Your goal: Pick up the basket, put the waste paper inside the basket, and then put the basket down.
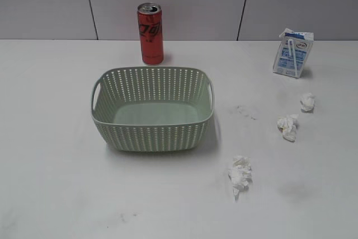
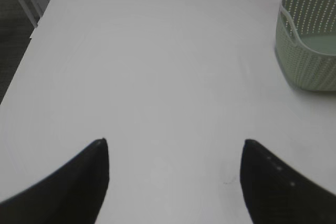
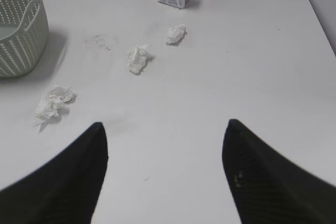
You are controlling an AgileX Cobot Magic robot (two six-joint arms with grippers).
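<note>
Sage-green plastic with slotted sides made up the basket, which was seen standing upright on the white surface, left of the middle of the exterior view, with nothing inside it. A handle cut-out was visible at each short end.

Just beyond its far rim, a red drinks can was seen standing upright, close to the basket but apart from it.

The waste paper was found to the right of the basket as three separate crumpled white wads, all lying on the surface and none touching the basket. The nearest wad lay off the basket's near right corner. A second wad lay farther right and farther back, and a third wad farther still. Beyond these, near the far right, a blue-and-white milk carton was seen standing upright.

In the left wrist view, the left claw was shown released, its two dark fingers spread wide over bare surface, with the basket well off to its right. In the right wrist view, the right claw was likewise shown spread wide and gripping nothing, with the wads lying ahead and to its left. Neither claw was touching anything.
</note>
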